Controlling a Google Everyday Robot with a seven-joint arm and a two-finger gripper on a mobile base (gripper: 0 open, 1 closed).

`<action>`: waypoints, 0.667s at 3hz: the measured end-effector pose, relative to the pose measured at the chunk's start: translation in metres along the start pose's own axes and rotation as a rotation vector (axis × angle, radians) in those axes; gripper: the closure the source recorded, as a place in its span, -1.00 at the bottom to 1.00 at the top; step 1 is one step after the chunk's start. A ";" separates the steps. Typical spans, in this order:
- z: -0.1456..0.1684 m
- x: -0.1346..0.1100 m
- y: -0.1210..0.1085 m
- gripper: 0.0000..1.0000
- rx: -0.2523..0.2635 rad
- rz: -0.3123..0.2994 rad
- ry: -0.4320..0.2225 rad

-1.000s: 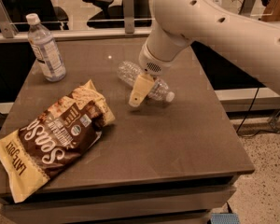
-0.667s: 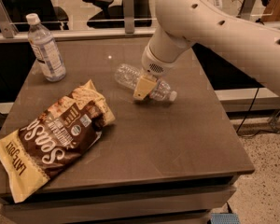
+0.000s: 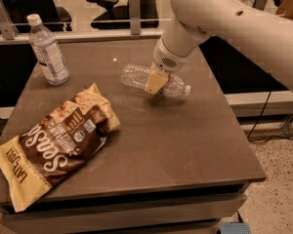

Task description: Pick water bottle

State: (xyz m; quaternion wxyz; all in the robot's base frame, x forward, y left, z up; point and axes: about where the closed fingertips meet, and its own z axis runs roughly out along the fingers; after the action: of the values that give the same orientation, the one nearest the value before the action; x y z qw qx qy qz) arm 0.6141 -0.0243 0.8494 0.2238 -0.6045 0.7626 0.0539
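Water bottle: sideways, cap toward 3 o'clock, clamped in gripper fingers, at 1 o'clock on table.

Office, prob.: swivel chair behind glass partition w/ metal posts, brown desk, speckled floor. Gripper at the desk's far-right part, on the water bottle.
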 end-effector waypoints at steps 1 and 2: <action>-0.026 -0.016 -0.001 1.00 -0.036 -0.013 -0.019; -0.063 -0.017 -0.001 1.00 -0.059 -0.009 -0.041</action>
State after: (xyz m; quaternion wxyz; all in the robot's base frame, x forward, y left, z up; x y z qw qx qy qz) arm 0.6004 -0.0317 0.9128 0.2216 -0.6131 0.7532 0.0878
